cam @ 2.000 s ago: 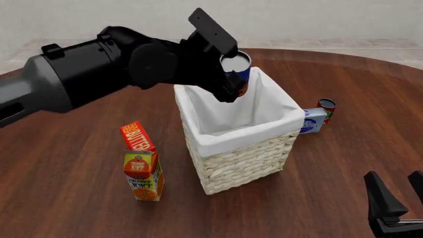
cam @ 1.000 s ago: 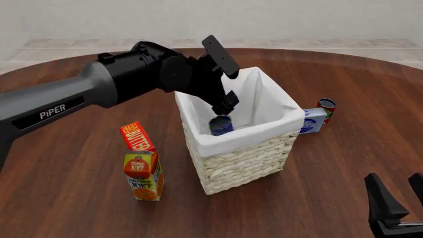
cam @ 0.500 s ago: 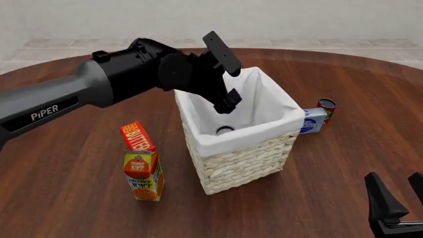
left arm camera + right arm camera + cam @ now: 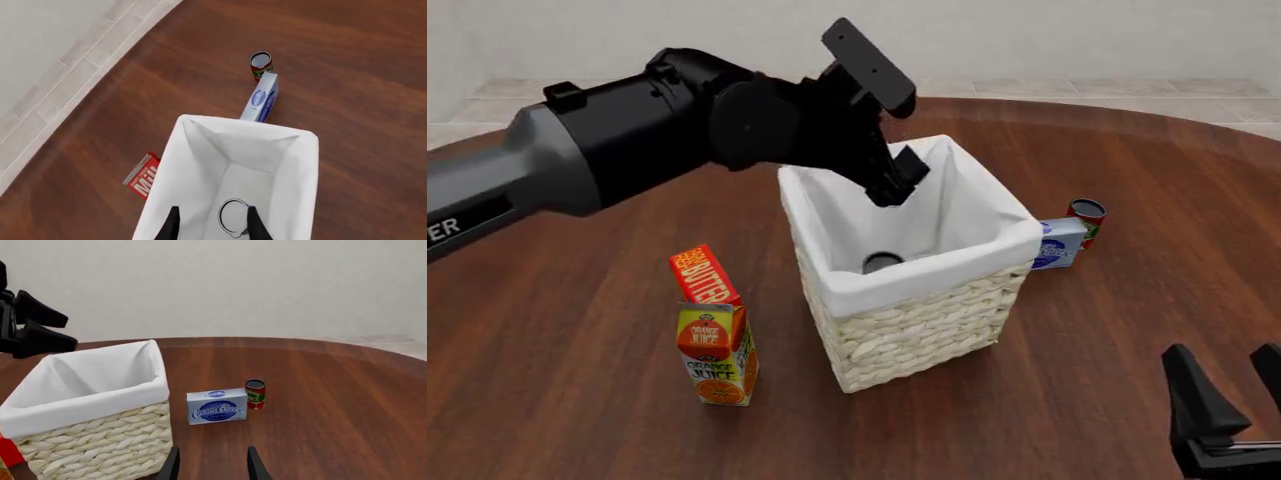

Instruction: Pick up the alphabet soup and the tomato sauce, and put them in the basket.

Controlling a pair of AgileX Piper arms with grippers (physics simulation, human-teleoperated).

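Note:
The alphabet soup (image 4: pixel 882 262) lies at the bottom of the basket (image 4: pixel 921 335); only its round top shows, also in the left wrist view (image 4: pixel 233 218). My left gripper (image 4: pixel 901 175) hangs open and empty just above the basket's (image 4: pixel 307 165) far rim, its fingers (image 4: pixel 172 225) spread over the can. The tomato sauce (image 4: pixel 1086 218) stands on the table right of the basket, behind a box; it also shows in both wrist views (image 4: pixel 260 64) (image 4: pixel 255 393). My right gripper (image 4: pixel 1232 395) is open and empty at the near right, facing the basket (image 4: pixel 93 440) and the red can.
A blue-and-white cream cheese box (image 4: pixel 1060 243) (image 4: pixel 215 406) stands touching or almost touching the tomato sauce. A butter box (image 4: pixel 703 275) and an orange juice carton (image 4: pixel 717 352) stand left of the basket. A red milk carton (image 4: pixel 141 175) lies behind the basket.
My left gripper let go of the alphabet soup, which dropped to the basket's bottom. The gripper then rose from inside the basket to above its rim. The right arm has not moved.

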